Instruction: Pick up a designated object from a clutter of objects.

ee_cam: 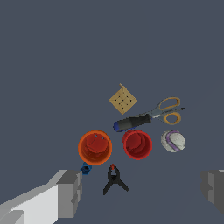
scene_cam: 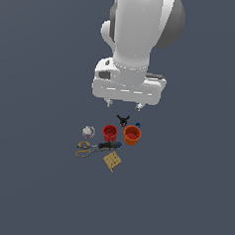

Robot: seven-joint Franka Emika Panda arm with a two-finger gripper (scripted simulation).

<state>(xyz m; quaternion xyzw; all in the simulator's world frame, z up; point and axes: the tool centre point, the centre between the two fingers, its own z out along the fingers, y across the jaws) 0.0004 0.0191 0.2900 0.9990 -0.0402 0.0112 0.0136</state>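
— Above the cluster, what is the arm doing?

— The white Franka arm hangs over the dark grey floor [scene_cam: 30, 183], and its two-fingered grey gripper [ee_cam: 144, 192] sits above the items with its jaws spread wide apart, nothing between them. In the wrist view one grey finger [ee_cam: 70, 192] shows at one edge and the other at the opposite edge, both well clear of every item.

— Where is the designated piece?

— The tiny bright blue stubby bolt-like piece [ee_cam: 85, 168] lies on the floor just beside the open orange plastic cup [ee_cam: 95, 147], touching or nearly touching its rim; I cannot tell which. In the exterior view only a blue speck [scene_cam: 137, 125] peeks out behind that cup, on the arm's side of it.

— And the rest?

— A black clamp-like piece with a red tip [ee_cam: 114, 179] lies near the bolt, apart from it. An open red plastic cup [ee_cam: 137, 144] stands just beside the orange one. A whitish ball with purple markings [ee_cam: 173, 141] rests near the red cup. A dark-handled screwdriver with a blue handle end lies across, meeting the blades of yellow-handled scissors [ee_cam: 166, 110]. A tan perforated square [ee_cam: 123, 99] sits tilted like a diamond, just beyond the screwdriver.
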